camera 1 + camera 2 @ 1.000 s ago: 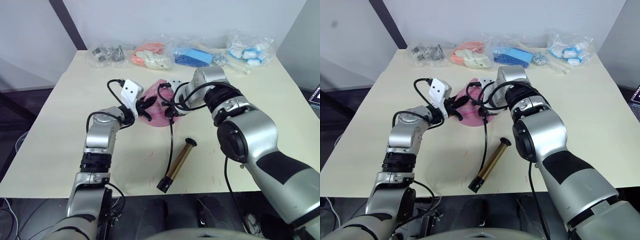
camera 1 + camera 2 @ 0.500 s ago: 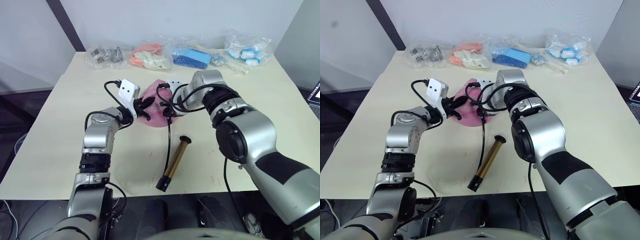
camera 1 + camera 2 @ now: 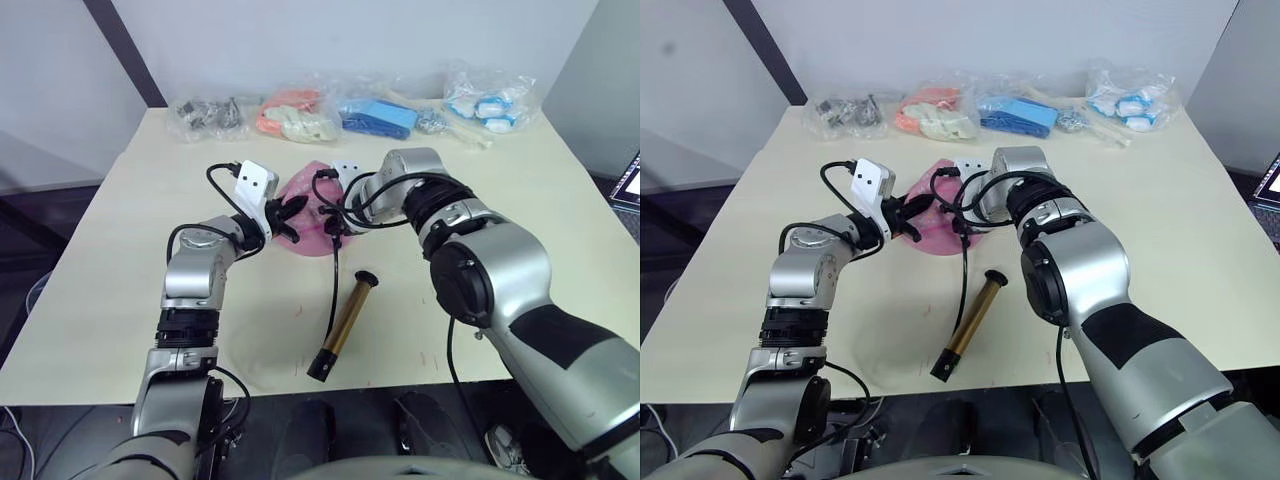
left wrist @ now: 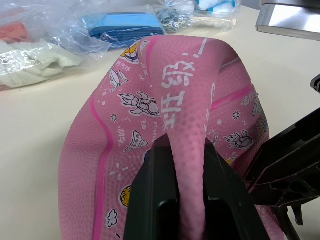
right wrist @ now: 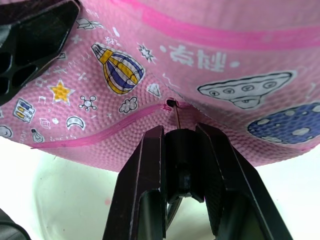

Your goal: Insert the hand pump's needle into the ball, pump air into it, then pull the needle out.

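You were working in what looked like a lab or test room: a plain cream tabletop (image 3: 120,230) against a bare white wall (image 3: 330,40), and at twelve o'clock a row of clear plastic bags (image 3: 300,112) holding gloves and other goods, like trial props.

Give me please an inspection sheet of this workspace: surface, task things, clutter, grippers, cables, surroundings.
Surface: cream table, a few small marks.
Job's things: saggy pink ball mid-table; hand pump lying on the table nearer the robot, its black hose running up to the ball; needle tip at the ball's valve hole.
Clutter: four clear bags along the far edge.
Grippers: left gripper pinches a fold of the ball; right gripper holds the needle end.
Cables: black wires at both wrists.
Surroundings: pale wall, dark diagonal bar.
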`<action>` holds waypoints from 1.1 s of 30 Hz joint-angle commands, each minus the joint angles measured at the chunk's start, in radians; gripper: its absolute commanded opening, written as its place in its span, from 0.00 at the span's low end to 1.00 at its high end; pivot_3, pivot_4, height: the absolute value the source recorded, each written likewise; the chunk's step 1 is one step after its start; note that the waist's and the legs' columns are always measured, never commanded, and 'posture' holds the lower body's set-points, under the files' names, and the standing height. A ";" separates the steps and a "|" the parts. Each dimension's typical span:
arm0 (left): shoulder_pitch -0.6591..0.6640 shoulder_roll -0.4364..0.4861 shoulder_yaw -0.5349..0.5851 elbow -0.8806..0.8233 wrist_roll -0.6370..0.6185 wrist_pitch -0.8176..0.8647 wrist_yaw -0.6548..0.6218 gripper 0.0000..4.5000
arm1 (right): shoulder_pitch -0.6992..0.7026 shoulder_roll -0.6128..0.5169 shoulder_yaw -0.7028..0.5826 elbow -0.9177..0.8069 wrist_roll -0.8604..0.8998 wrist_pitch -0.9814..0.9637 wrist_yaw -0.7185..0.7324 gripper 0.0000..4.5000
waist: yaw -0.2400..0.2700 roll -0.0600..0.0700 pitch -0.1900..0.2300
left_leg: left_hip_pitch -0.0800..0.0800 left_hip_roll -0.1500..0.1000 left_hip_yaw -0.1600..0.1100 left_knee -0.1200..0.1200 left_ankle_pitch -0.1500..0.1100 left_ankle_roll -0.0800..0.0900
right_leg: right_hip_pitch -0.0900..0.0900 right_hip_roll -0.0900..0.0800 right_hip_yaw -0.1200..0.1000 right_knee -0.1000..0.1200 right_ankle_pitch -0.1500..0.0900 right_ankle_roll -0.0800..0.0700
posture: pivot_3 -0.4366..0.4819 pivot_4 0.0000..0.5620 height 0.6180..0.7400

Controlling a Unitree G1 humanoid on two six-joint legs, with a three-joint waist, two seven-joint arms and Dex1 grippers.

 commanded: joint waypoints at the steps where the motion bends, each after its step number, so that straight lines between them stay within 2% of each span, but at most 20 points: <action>1: 0.049 -0.048 -0.139 0.006 -0.048 0.067 -0.113 0.00 | -0.016 0.024 -0.027 -0.042 0.011 -0.137 -0.013 0.09 | -0.002 0.000 0.000 | 0.002 0.000 0.000 -0.001 0.000 0.000 | 0.001 0.000 0.000 -0.001 0.000 0.000 | 0.48 0.27 0.99; 11: 0.054 -0.041 -0.136 0.006 -0.046 0.065 -0.111 0.00 | -0.012 0.046 -0.027 -0.042 0.006 -0.151 0.016 0.09 | -0.003 0.000 0.000 | 0.004 0.000 0.000 -0.002 0.000 0.000 | 0.002 0.001 0.001 -0.001 0.000 0.000 | 0.48 0.27 0.99; 21: 0.028 -0.011 -0.122 0.083 -0.018 0.007 -0.119 0.00 | -0.018 0.012 0.051 -0.078 -0.042 -0.042 0.150 0.09 | -0.003 0.000 0.000 | 0.004 0.000 -0.001 -0.004 0.000 0.000 | 0.002 0.001 0.001 -0.002 0.000 0.000 | 0.48 0.27 0.99; 33: 0.003 -0.002 -0.132 0.124 0.000 -0.026 -0.148 0.00 | -0.008 0.012 0.085 -0.123 -0.052 0.032 0.173 0.09 | 0.000 0.000 0.000 | 0.002 0.000 -0.001 -0.005 0.000 0.000 | 0.001 0.001 0.001 -0.002 0.000 0.000 | 0.48 0.27 0.99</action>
